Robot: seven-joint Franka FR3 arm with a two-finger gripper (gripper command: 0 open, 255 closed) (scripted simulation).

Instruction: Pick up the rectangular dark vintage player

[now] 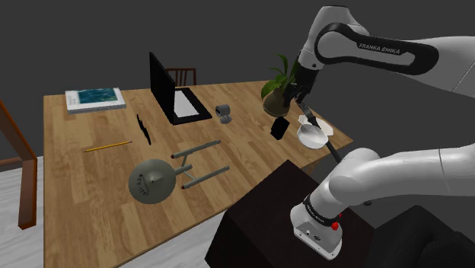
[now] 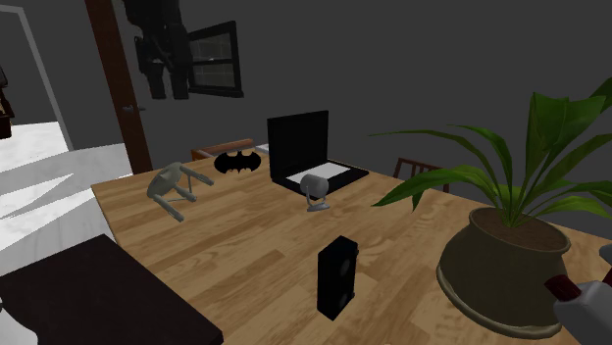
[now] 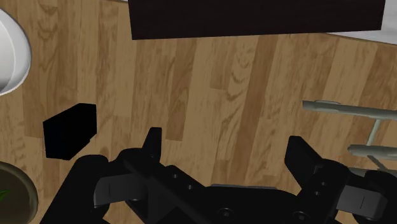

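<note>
Wrist view: approach step — pincer [image 3: 224, 143] empty, fingers [image 3: 153, 145] wide apart over bare desk [image 3: 210, 83], dark player [image 3: 70, 130] standing outside the finger nearer the plant pot [image 3: 13, 191], untouched — next, I judge, shift sideways to straddle it, then descend.

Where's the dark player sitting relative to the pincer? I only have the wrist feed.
Observer: In the second exterior view, the player stands upright on its narrow end on the table.
Operator: Anything tall next to it?
Observer: Yes, a potted plant sits right beside it, and its long leaves spread well above the pot.
Operator: Pincer height?
Observer: In the shoulder view, the pincer hangs above the player's top and is clear of it.
</note>
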